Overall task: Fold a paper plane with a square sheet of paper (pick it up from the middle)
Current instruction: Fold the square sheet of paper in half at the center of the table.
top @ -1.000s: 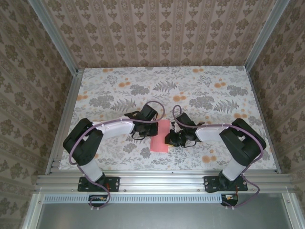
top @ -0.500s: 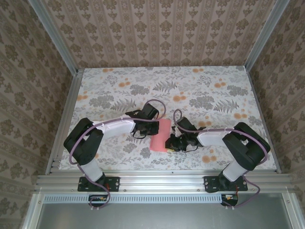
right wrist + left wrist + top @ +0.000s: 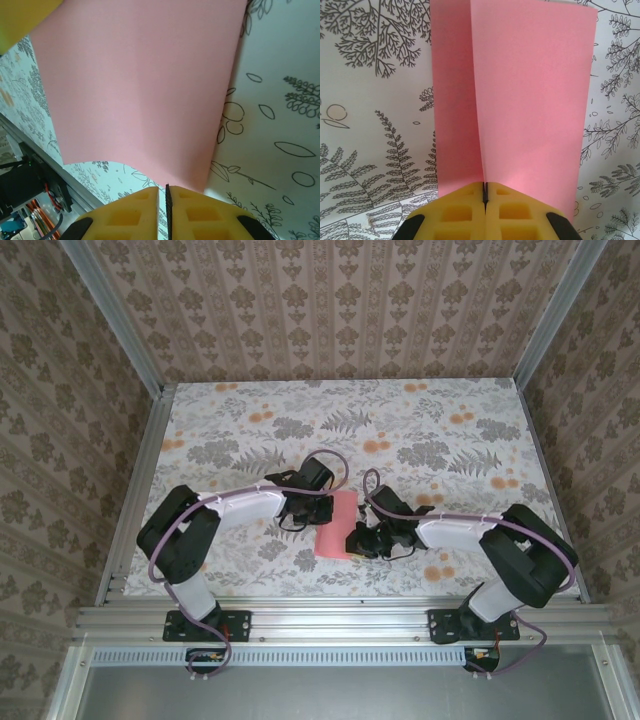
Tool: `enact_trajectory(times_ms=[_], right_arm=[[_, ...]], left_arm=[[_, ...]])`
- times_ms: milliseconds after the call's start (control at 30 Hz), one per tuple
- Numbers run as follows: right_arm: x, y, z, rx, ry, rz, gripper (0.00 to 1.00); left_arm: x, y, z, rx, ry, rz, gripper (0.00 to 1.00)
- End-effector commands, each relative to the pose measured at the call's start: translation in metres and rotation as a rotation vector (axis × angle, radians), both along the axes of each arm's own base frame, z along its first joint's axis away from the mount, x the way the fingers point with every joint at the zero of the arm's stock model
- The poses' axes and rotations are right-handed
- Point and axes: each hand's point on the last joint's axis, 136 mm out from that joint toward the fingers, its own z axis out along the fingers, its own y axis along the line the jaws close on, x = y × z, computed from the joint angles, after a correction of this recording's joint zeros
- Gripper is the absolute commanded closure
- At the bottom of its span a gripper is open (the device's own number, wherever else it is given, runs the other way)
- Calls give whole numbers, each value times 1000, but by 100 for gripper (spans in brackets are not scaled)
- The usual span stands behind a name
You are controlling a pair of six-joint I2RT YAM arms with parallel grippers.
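At L gripper [image 3: 484, 192]: yellow pads [image 3: 520, 215] pressed together, no gap, pinching pink sheet [image 3: 530, 100] right at its crease. From L wrist cam: folded along that crease, two layers, narrower flap on left, wider on right, running away from the tips over the fern-print table [image 3: 375, 150]. Far edge straight, sharp corner at upper right.

At R gripper [image 3: 167, 192]: pads [image 3: 210, 215] nearly closed, just a thin dark slit btwn them. Curved near edge of pink sheet [image 3: 140, 85] meeting the tips, so looks like a pinch on that edge, tho contact itself hard to see. Bowed up clear of the table on this side.

From top cam: pink rectangle [image 3: 337, 528], long side running near-to-far, mid-table toward near edge, btwn L gripper [image 3: 318, 508] at its upper left and R gripper [image 3: 358, 538] at its lower right. Both arms bent inward, elbows out. Orange printed flowers [image 3: 437, 572] nearby on table, apart from sheet.
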Motion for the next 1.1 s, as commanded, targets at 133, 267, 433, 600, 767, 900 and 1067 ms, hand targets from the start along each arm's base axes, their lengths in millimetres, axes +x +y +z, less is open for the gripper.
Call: enact_trajectory(times_ms=[133,267,433,600,767,900,1067], right_arm=[[-11,-3,-30,-49,81,-9,86],[-14,-16,-33,-121,77,-3,86],[-8,-2,-4,-28,22,17,86],[-7,7,-5,28,33,13,86],[-16,-7,-34,-61,86,6,86],[-18,-12,-34,-90,91,15,86],[12,-8,4,-56,-28,-5,86]], left_arm=[[1,-3,1,14,0,-11,100],[1,-3,2,13,-2,-11,100],[1,-3,3,13,-4,-9,100],[1,-3,3,13,-4,-11,100],[1,-4,3,12,2,-14,100],[1,-4,2,16,3,-17,100],[1,-4,3,17,1,-22,100]])
